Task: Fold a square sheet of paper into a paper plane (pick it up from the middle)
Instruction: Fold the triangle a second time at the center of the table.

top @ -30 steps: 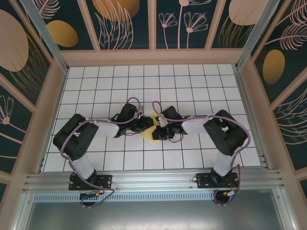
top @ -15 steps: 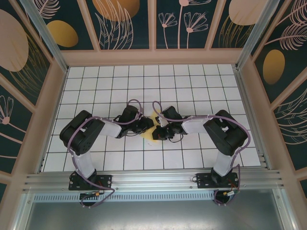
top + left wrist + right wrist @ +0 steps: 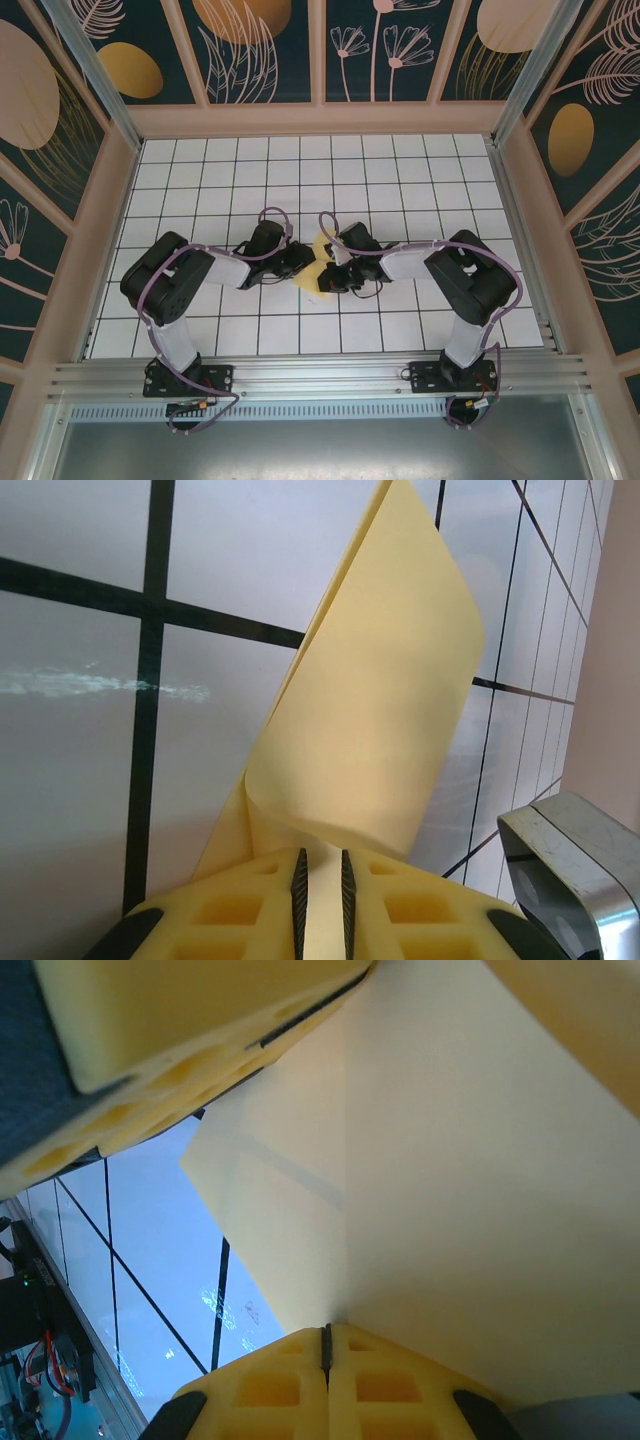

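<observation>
**Top external:** Two arms reach in from either side and meet near the middle of the white grid-tiled counter (image 3: 400,170), a little closer to its near edge than its far one. The left tool (image 3: 305,263) and right tool (image 3: 330,277) sit almost nose to nose. The square sheet of paper (image 3: 322,246) shows between them as a small patch of pale yellow, largely covered by the dark wrists.

**Left wrist:** The left tool (image 3: 322,868) is partly open over the sheet. Its yellow fingers (image 3: 240,905) stand close together with a strip of the paper showing through the gap between the black pads. From there the paper (image 3: 380,710) rises off the counter (image 3: 80,780) in a loose curl, its upper edge tapering to a point. A grey-rimmed dark housing (image 3: 570,870) sits at the lower right.

**Right wrist:** The right tool (image 3: 326,1345) is clamped fully together on the sheet, its fingers meeting in a thin seam. The paper (image 3: 450,1180) fans out from that seam, marked by one straight crease. A yellow finger of the left tool (image 3: 200,1030) lies across the sheet's upper corner, with the counter (image 3: 150,1250) below.
</observation>
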